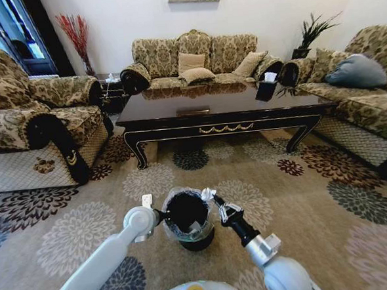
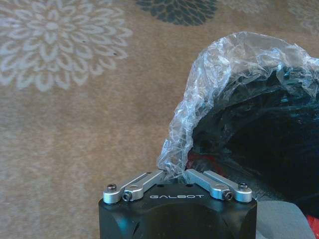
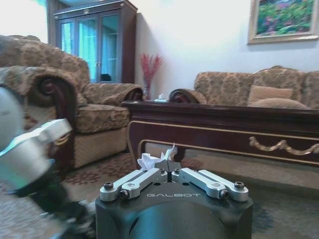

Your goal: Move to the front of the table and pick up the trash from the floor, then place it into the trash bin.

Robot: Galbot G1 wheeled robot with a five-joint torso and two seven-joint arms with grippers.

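Observation:
The trash bin, round and black with a crinkly clear bag over its rim, stands on the carpet just in front of me. My left gripper is at its near-left rim; the left wrist view shows that gripper shut on the bag's folded edge. My right gripper hovers at the bin's right rim, shut on a crumpled white paper piece of trash. Something red shows inside the bin behind the plastic. The table, long, glossy and dark, stands beyond the bin.
Patterned sofas ring the table: an armchair on the left, a sofa behind, another on the right. A small black tissue box sits at the table's far right. Flowered carpet lies open on the bin's sides.

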